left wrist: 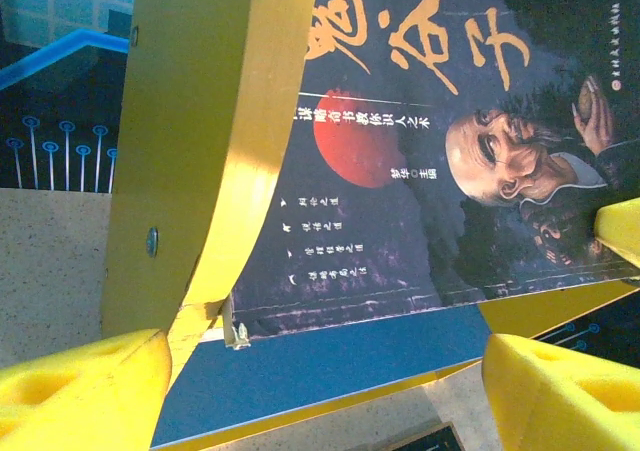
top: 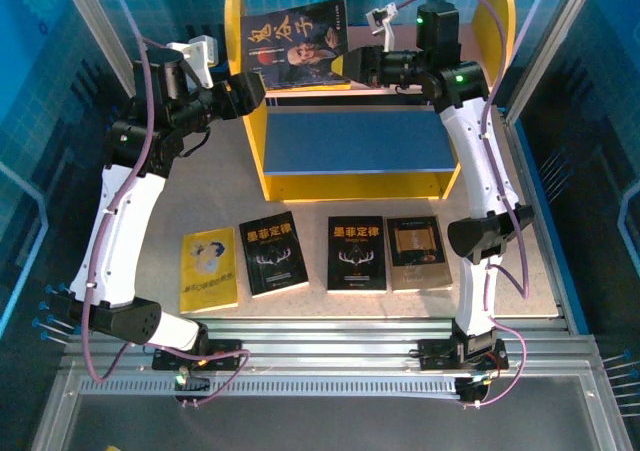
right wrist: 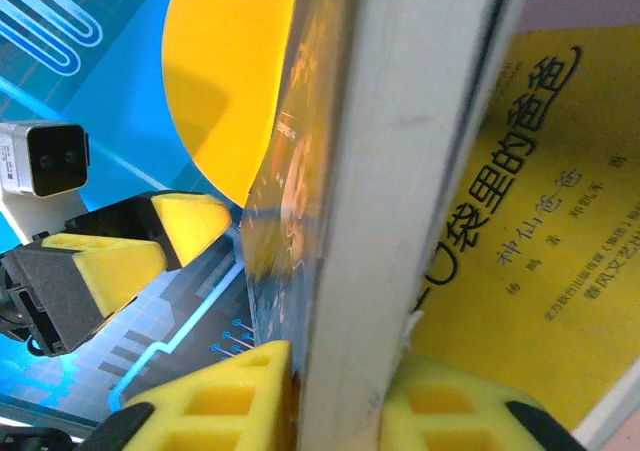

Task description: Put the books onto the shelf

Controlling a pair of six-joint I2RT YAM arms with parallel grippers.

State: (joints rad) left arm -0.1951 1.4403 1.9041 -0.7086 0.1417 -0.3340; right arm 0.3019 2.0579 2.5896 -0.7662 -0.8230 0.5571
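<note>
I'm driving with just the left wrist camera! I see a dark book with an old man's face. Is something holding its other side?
Observer: Yes, the right pincer; its pads squeeze the portrait book's page edge.
Operator: Is anything behind that book?
Observer: A second, yellow-covered book sits right behind it.
Operator: How many are left on the table?
Observer: Four lie flat on the table: a yellow paperback, two antler books, a brown paperback.
</note>
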